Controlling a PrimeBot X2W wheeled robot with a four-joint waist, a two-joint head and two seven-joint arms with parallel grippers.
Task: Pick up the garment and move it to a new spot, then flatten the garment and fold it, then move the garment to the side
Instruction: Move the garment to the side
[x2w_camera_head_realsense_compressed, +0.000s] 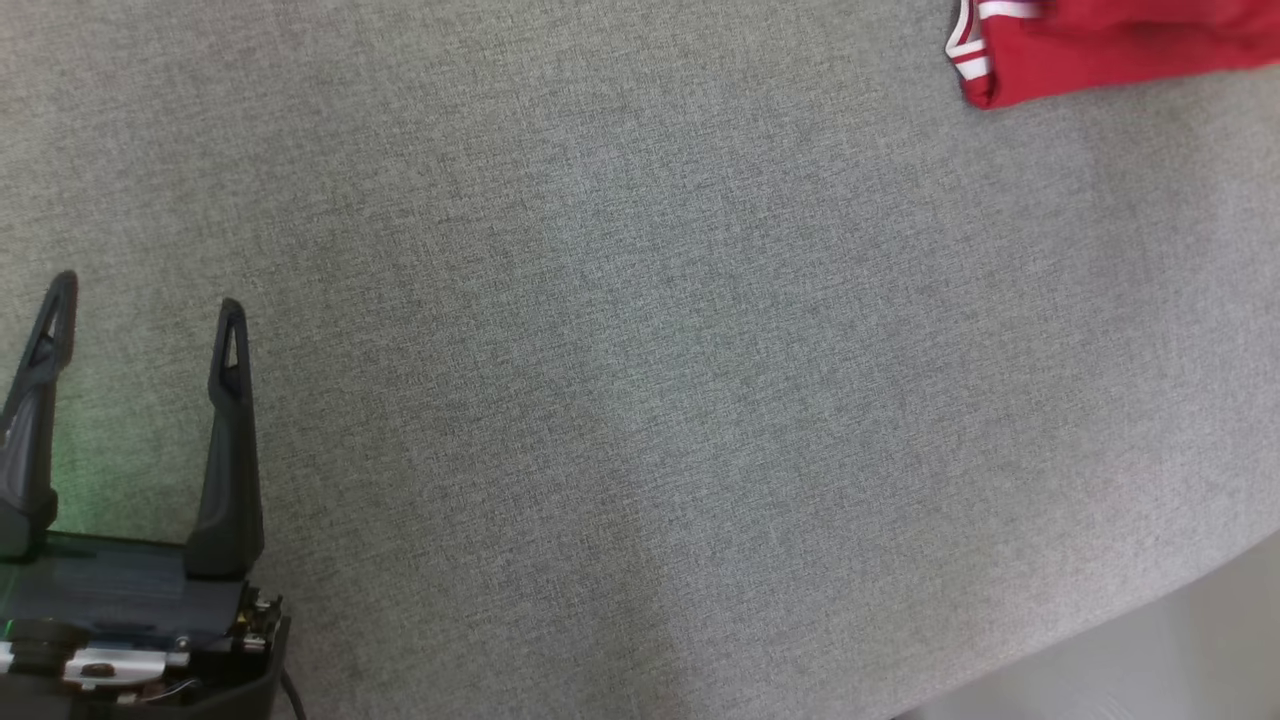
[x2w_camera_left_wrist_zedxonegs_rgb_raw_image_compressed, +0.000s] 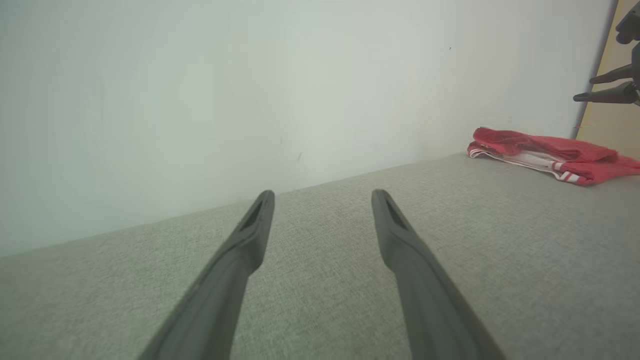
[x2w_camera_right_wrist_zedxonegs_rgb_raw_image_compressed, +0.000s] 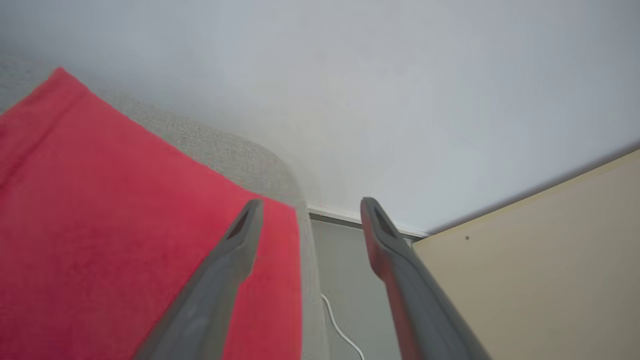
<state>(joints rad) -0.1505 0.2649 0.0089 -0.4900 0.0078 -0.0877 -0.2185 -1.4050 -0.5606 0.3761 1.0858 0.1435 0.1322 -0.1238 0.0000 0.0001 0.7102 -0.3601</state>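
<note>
The garment (x2w_camera_head_realsense_compressed: 1110, 45) is red with white stripes at one edge, folded, and lies at the far right of the grey fabric surface (x2w_camera_head_realsense_compressed: 640, 380), cut by the head view's top edge. My left gripper (x2w_camera_head_realsense_compressed: 148, 298) stands open at the lower left, far from it, with nothing between its fingers. From the left wrist, the garment (x2w_camera_left_wrist_zedxonegs_rgb_raw_image_compressed: 550, 155) shows as a flat folded pile near the wall, beyond my left gripper (x2w_camera_left_wrist_zedxonegs_rgb_raw_image_compressed: 323, 196). My right gripper (x2w_camera_right_wrist_zedxonegs_rgb_raw_image_compressed: 308, 206) is open above the garment's (x2w_camera_right_wrist_zedxonegs_rgb_raw_image_compressed: 125, 225) edge, holding nothing; it also appears as the right gripper (x2w_camera_left_wrist_zedxonegs_rgb_raw_image_compressed: 595, 89) above the pile.
A pale wall (x2w_camera_left_wrist_zedxonegs_rgb_raw_image_compressed: 250, 100) backs the surface. Past the surface's right end are a beige panel (x2w_camera_right_wrist_zedxonegs_rgb_raw_image_compressed: 540, 260), floor and a white cable (x2w_camera_right_wrist_zedxonegs_rgb_raw_image_compressed: 340, 330). The surface's near right edge (x2w_camera_head_realsense_compressed: 1150, 610) curves off, with pale floor below it.
</note>
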